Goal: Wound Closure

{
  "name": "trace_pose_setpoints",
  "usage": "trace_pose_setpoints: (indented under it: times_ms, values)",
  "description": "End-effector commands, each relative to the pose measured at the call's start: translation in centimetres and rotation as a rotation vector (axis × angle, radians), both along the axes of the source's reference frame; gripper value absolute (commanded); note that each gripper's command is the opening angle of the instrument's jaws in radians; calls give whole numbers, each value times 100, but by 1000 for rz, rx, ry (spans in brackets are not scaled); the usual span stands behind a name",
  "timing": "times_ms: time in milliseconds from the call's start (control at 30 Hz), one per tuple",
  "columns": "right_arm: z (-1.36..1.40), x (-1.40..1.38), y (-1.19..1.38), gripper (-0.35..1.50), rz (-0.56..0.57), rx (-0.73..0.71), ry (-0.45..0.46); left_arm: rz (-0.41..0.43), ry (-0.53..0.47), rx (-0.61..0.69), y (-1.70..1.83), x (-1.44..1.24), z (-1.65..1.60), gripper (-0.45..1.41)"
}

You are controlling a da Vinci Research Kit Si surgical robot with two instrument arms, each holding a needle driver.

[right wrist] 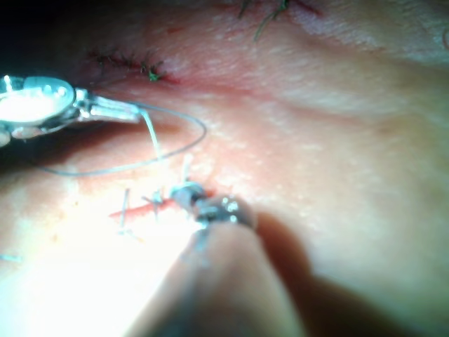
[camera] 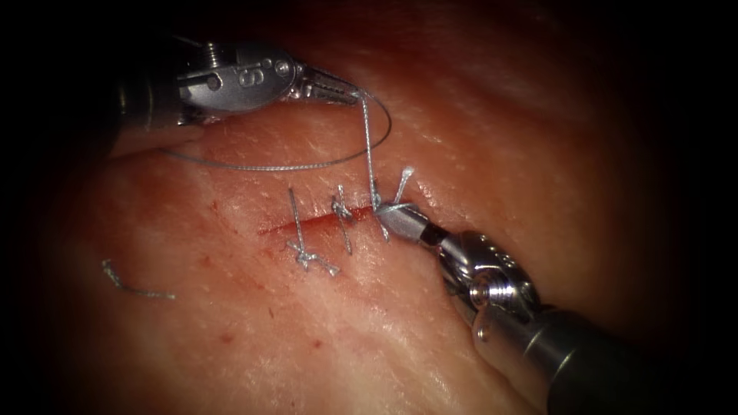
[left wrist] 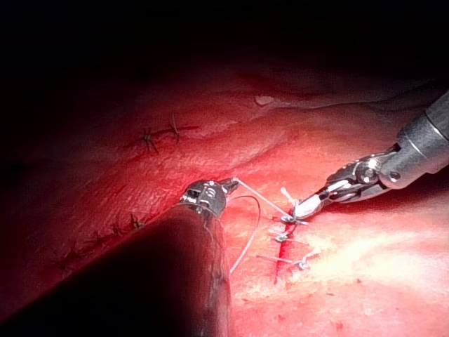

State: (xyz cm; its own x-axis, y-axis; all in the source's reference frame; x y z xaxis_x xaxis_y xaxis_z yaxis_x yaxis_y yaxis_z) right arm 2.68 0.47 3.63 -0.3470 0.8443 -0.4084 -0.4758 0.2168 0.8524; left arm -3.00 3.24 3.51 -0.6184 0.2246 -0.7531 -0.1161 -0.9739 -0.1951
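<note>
A loose cut end of thread (camera: 137,288) lies far left on the tissue (camera: 323,353). The left pincer (camera: 350,90), marked "S", is clenched on the thread (camera: 367,146), which runs steeply down to the cut (camera: 307,223), a slack loop trailing left. The cut's long axis runs left to right, crossed by two tied stitches (camera: 301,250). At its right end the right pincer (camera: 388,215) is clenched on thread.

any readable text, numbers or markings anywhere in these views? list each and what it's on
"S": one stamped character, possibly a 5, on the wrist housing of the left tool in the endoscope view; its jaws are shut on the thread.
Right tool, shut at the knot on the cut: no marking readable.
Tissue: none.
</note>
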Motion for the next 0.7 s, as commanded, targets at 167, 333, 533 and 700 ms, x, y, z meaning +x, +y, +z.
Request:
trace_pose_setpoints:
  times_ms: [167, 333, 533, 700]
  values:
    - [1, 7, -8, -35, -59, -58, -50, -20, 3, 1, 43, -1, 28, -45]
    - [7, 7, -13, -35, -135, -135, -89, -34, 11, 5, 77, -1, 57, -45]
    - [10, 7, -23, -35, -272, -299, -161, -43, 20, 5, 108, 5, 87, -45]
    - [13, 8, -21, -35, -420, -576, -229, -75, 35, 10, 120, 9, 118, -45]
